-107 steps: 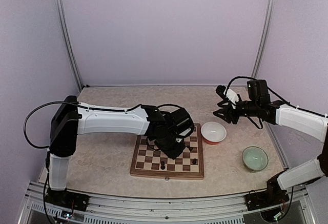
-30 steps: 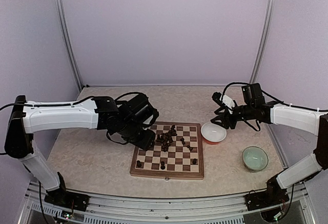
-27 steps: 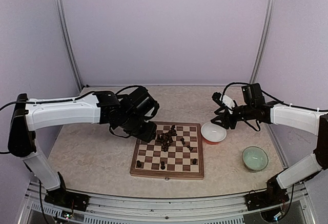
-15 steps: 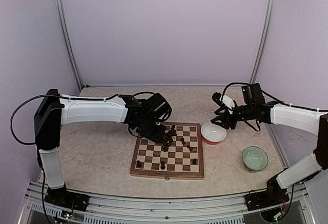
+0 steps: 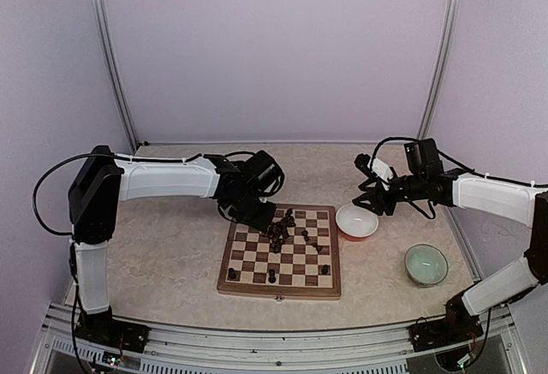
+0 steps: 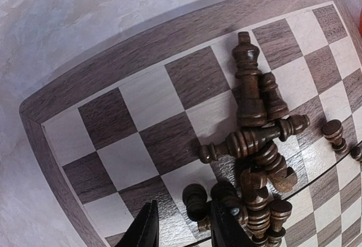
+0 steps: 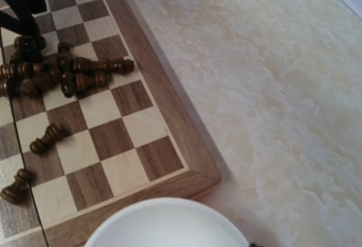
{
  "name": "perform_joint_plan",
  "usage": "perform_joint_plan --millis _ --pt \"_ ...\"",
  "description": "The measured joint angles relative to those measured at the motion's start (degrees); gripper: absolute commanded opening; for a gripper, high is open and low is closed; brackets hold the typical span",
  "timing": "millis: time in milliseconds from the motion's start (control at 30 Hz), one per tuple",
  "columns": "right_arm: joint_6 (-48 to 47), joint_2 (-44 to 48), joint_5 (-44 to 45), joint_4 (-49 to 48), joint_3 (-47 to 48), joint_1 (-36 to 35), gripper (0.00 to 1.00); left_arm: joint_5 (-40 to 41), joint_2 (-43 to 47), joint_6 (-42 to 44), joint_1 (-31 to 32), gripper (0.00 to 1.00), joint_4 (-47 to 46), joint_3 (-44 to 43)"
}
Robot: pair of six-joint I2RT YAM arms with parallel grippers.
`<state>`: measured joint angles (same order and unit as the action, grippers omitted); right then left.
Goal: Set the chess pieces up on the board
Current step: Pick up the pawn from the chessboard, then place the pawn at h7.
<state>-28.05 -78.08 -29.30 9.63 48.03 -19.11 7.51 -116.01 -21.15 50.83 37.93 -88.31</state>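
Swung back over the board (image 6: 141,38), left end effector (image 6: 184,227) straddles one pawn (image 6: 195,193), jaws slightly apart, beside heaped dark turned-wood chess pieces (image 6: 251,139); right end effector (image 5: 370,192) likewise apart.

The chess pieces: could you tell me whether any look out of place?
Yes. Most of the chess pieces lie toppled in a tangled heap on the far half of the board, overlapping one another instead of standing on separate squares.

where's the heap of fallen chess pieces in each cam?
Top external: heap of chess pieces on the board's far half, near centre.
Left wrist: right of centre, running to the bottom edge.
Right wrist: upper left.
Shared landmark: left tool, at the heap's edge in all three.
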Motion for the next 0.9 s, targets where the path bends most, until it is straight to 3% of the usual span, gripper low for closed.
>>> perform_joint_plan --millis 133,400,600,900 --pt "-0.17 0.0 0.02 0.0 0.0 0.0 0.5 -0.96 -1.2 0.5 -0.04 0.3 -0.57 -0.5" --pt "-0.26 -0.02 0.0 0.04 0.0 0.0 0.51 -1.62 -2.8 1.07 -0.44 0.14 -0.57 -0.74" --pt "-0.39 -0.02 0.0 0.11 0.0 0.0 0.51 0.57 -2.27 1.36 -0.57 0.12 0.28 -1.03" --pt "-0.44 -0.81 -0.02 0.46 0.0 0.0 0.51 2.1 10.38 0.59 -0.31 0.12 2.16 4.09"
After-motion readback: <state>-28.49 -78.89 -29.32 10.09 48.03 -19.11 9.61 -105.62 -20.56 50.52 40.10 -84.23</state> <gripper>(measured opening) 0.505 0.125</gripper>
